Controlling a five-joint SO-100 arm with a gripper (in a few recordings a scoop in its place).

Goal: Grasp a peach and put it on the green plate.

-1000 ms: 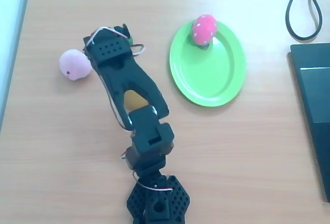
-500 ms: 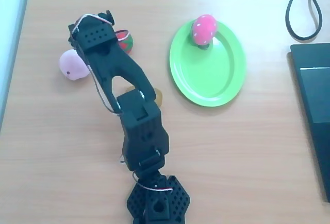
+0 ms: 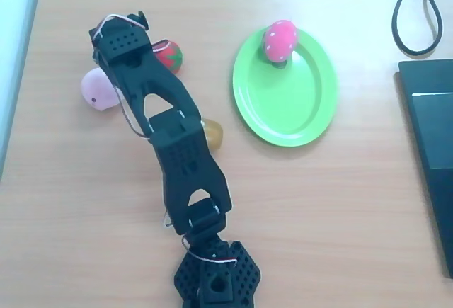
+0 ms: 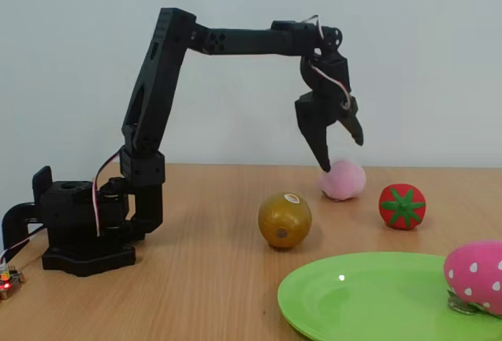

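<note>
Nearest us in the fixed view, the plate lies at the right with a strawberry resting on its right end. Behind it sit a kiwi and, further right, a tomato. Farthest back, the peach rests on the table, not yet lifted. Our jaws hang spread fairly wide above it, one tip down beside the peach, nothing held. From overhead the arm covers part of the peach, which lies well left of the plate.

We judge the risks as these: the peach is round and soft, so closing off-centre could squeeze it out sideways and roll it further left. Carrying it right, the arm passes near the tomato and kiwi and could knock them. The strawberry takes the plate's far end, so the peach may bump it.
</note>
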